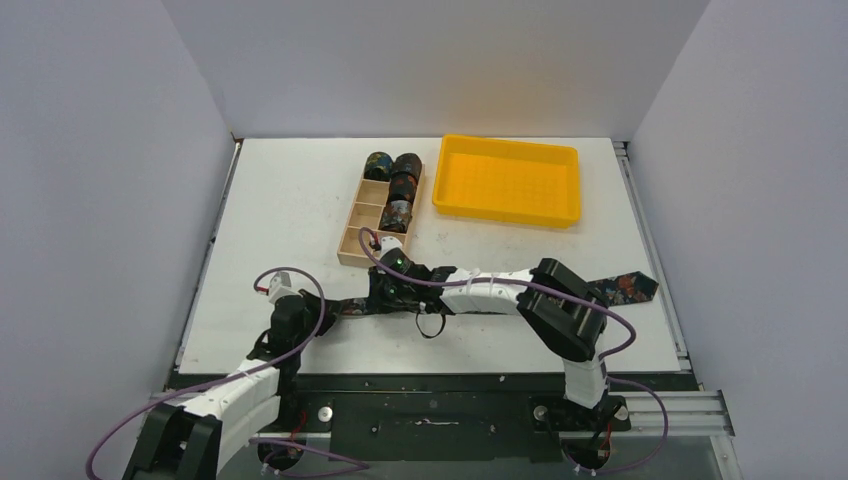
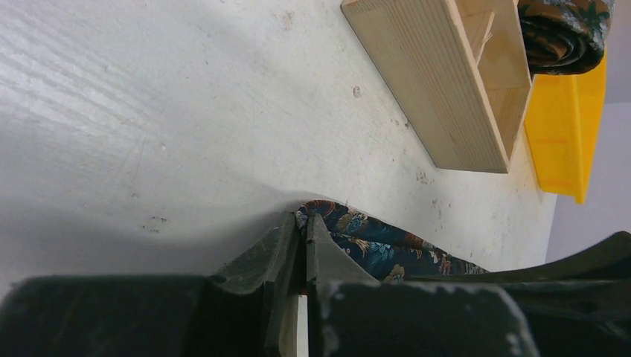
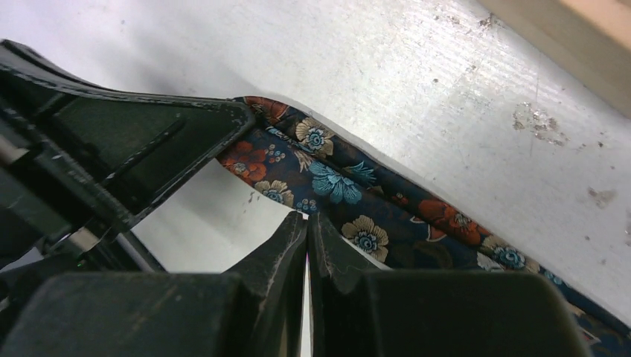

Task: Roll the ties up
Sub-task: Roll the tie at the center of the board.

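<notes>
Left pincer (image 2: 303,223) grips tie (image 2: 372,249); box (image 1: 352,252) holds rolled ties (image 1: 404,175).

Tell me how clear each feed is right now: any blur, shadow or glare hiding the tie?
Top view: even light, sharp, no glare, but the right arm covers the tie mid-length. Left wrist view: tie print readable, a soft shadow on the table beside the dark left gripper. Right wrist view: print crisp, wooden box out of focus, right gripper near-black.
</notes>
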